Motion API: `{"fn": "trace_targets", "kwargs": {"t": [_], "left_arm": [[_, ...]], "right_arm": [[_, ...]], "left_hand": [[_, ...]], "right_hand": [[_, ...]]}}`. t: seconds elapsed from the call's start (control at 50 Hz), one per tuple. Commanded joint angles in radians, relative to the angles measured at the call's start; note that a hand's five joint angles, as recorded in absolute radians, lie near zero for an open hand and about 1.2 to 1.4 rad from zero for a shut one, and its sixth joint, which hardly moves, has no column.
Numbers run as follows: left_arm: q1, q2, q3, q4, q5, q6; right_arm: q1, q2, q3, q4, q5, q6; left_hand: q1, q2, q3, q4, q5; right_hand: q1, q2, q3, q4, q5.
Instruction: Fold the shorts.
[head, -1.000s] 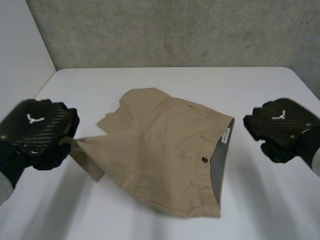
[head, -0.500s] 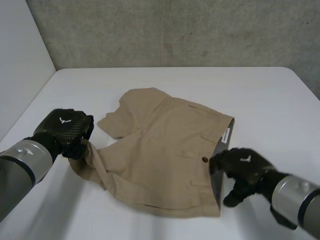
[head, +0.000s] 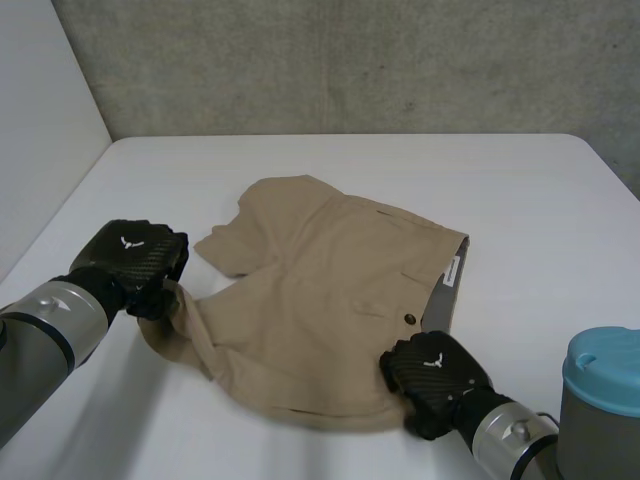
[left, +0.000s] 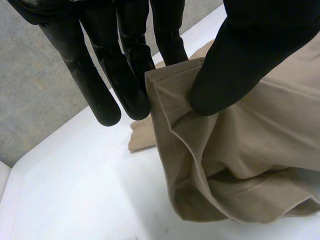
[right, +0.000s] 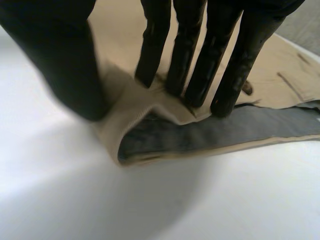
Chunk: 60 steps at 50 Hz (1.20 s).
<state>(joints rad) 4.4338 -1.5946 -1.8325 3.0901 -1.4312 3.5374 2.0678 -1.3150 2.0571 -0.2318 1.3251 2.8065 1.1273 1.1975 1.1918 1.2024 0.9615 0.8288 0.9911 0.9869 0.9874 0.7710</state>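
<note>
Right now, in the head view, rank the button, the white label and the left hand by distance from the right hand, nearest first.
From the right hand:
1. button, just beyond it on the front of the shorts.
2. white label, farther along the waistband.
3. left hand, across the shorts, pinching a hem.

Tan shorts (head: 320, 290) (grey lining (right: 210, 136)), white table (head: 520, 200).

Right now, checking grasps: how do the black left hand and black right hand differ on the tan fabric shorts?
Left hand pinches a leg hem, raised off the white table; right hand holds the waistband corner low. Left hand's cloth shows tan, right hand's shows grey lining. Both pinch the shorts.
</note>
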Motion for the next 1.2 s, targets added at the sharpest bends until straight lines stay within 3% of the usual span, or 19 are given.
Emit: {"fn": "trace_targets", "kwargs": {"t": [0.02, 0.18, 0.44, 0.54, 0.64, 0.78, 0.96, 1.04, 1.2], "left_arm": [[-0.001, 0.001, -0.004, -0.001, 0.000, 0.000], [-0.004, 0.002, -0.007, -0.005, -0.003, 0.000], [-0.085, 0.039, -0.036, -0.128, 0.003, 0.000], [-0.100, 0.113, -0.037, -0.240, 0.014, 0.000], [-0.131, 0.157, -0.039, -0.292, 0.069, -0.005], [-0.140, 0.124, -0.024, -0.248, 0.080, -0.021], [-0.133, -0.119, 0.134, -0.027, 0.035, -0.008], [-0.139, -0.257, 0.283, 0.022, -0.024, -0.008], [-0.149, -0.554, 0.637, 0.102, -0.136, -0.003]], "right_arm": [[-0.023, 0.003, -0.015, -0.035, 0.037, -0.004], [-0.040, -0.049, -0.041, 0.046, 0.034, -0.050], [-0.210, -0.242, -0.169, 0.570, 0.025, -0.392], [-0.316, -0.345, -0.232, 0.716, 0.000, -0.481], [-0.345, -0.385, -0.270, 0.798, -0.058, -0.542], [-0.364, -0.348, -0.296, 0.760, -0.122, -0.524], [-0.342, -0.090, -0.390, 0.539, -0.099, -0.375], [-0.322, 0.006, -0.469, 0.464, -0.060, -0.325], [-0.250, 0.195, -0.667, 0.266, 0.115, -0.288]], "left_hand": [[0.269, 0.199, 0.204, 0.194, 0.260], [0.269, 0.199, 0.204, 0.194, 0.260], [0.269, 0.199, 0.204, 0.194, 0.260], [0.269, 0.199, 0.204, 0.194, 0.260], [0.269, 0.199, 0.204, 0.194, 0.260], [0.269, 0.199, 0.204, 0.194, 0.260], [0.269, 0.199, 0.204, 0.194, 0.260], [0.269, 0.199, 0.204, 0.194, 0.260], [0.269, 0.199, 0.204, 0.194, 0.260]], "right_hand": [[0.567, 0.405, 0.409, 0.409, 0.451], [0.567, 0.405, 0.409, 0.409, 0.451], [0.567, 0.405, 0.409, 0.409, 0.451], [0.567, 0.405, 0.409, 0.409, 0.451], [0.567, 0.405, 0.409, 0.409, 0.451], [0.567, 0.405, 0.409, 0.409, 0.451], [0.567, 0.405, 0.409, 0.409, 0.451], [0.567, 0.405, 0.409, 0.409, 0.451], [0.567, 0.405, 0.409, 0.409, 0.451]]}}
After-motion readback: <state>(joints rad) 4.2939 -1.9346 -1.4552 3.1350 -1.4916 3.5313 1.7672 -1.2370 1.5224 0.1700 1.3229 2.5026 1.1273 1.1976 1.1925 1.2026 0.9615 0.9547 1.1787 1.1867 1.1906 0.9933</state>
